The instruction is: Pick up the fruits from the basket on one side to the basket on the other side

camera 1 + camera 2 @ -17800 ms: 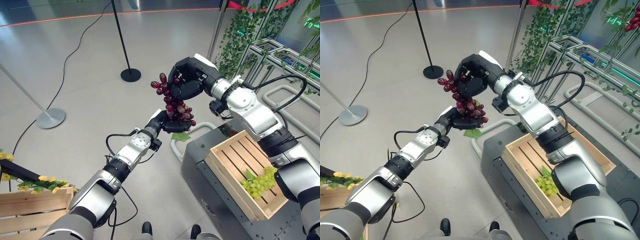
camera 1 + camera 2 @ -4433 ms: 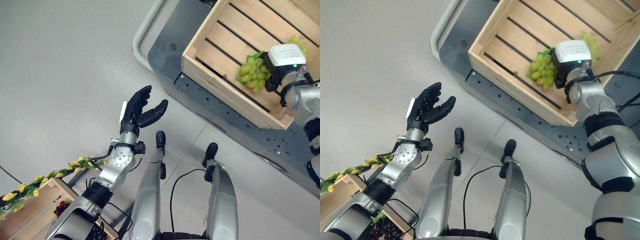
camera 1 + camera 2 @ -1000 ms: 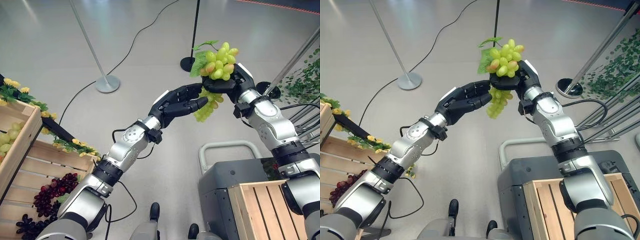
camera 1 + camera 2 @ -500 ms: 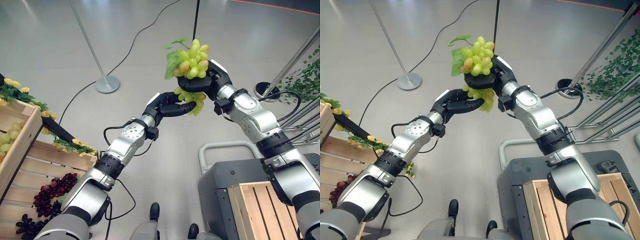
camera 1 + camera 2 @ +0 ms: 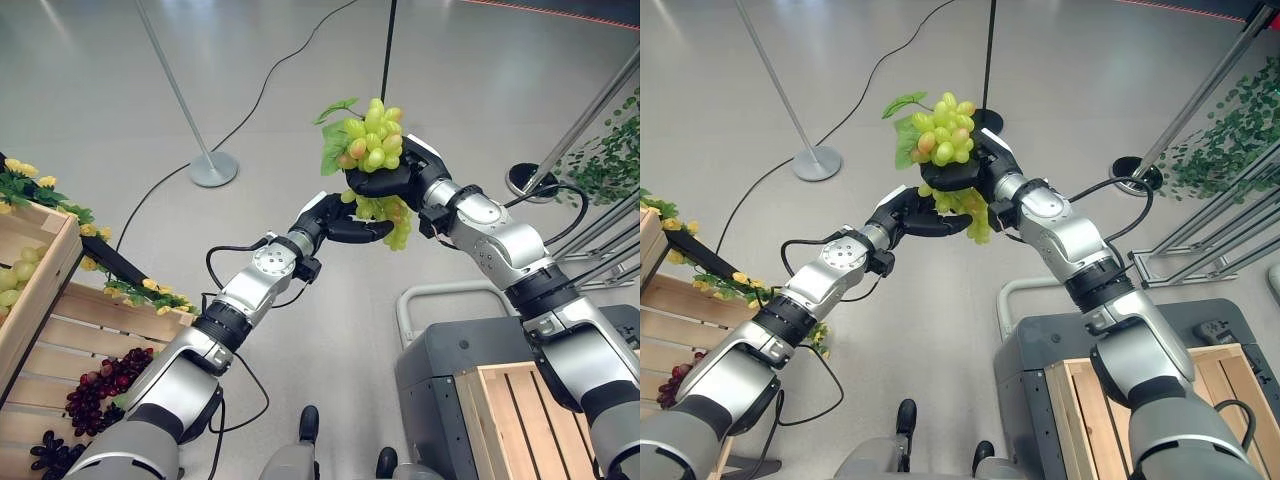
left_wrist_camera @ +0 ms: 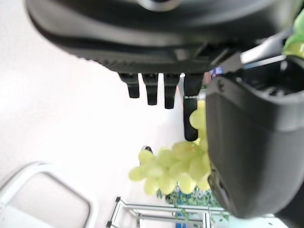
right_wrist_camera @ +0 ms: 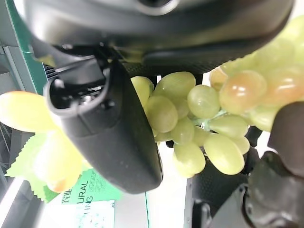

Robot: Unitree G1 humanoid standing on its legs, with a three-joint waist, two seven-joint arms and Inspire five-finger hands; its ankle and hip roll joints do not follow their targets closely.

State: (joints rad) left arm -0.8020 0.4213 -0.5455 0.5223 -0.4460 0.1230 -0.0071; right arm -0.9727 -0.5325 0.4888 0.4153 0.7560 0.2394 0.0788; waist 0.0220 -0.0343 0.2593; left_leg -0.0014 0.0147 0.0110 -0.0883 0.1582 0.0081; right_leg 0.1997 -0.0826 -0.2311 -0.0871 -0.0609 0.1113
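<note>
The dark fingers (image 5: 372, 184) of the right hand (image 5: 392, 180) are curled round a bunch of green grapes with a leaf (image 5: 367, 138), held in mid-air above the grey floor (image 5: 110, 90). Since half a second ago the bunch has been carried closer to the left hand (image 5: 338, 222), whose fingers are now spread beside its hanging lower grapes. Whether those fingers touch the fruit cannot be told. A slatted wooden crate holding dark grapes (image 5: 60, 350) is cut off at lower left.

Open floor below — stanchion post (image 5: 171, 93) far left, crate (image 5: 533, 418) right.
</note>
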